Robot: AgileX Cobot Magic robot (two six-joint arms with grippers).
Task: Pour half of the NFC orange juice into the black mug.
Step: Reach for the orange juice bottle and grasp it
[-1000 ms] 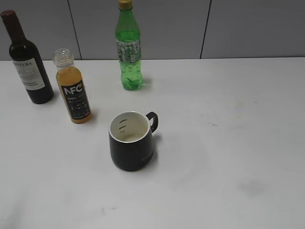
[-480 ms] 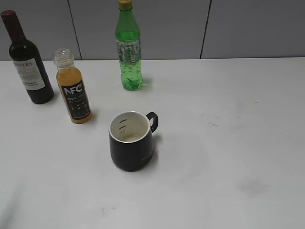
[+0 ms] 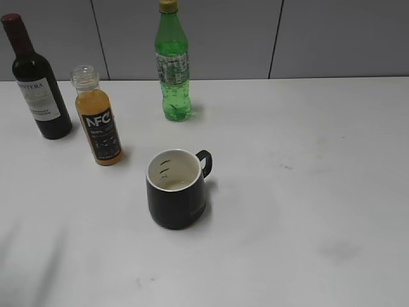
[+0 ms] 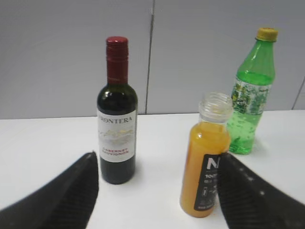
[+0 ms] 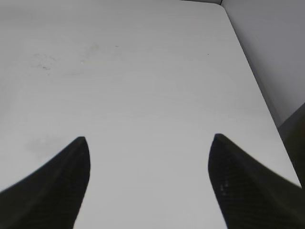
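Still empty-handed: both grippers spread wide

Left gripper (image 4: 157,164) gapes, holding nothing, with the uncapped NFC orange juice (image 4: 206,157) standing just ahead. Right gripper (image 5: 148,143) gapes over bare tabletop (image 5: 143,71). Black mug (image 3: 176,189) stands near the juice.

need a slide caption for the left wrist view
Open left gripper faces the uncapped NFC orange juice, flanked by a Frontera wine bottle and a green bottle.

Lab: white table (image 3: 319,160), grey wall panels (image 3: 223,38)
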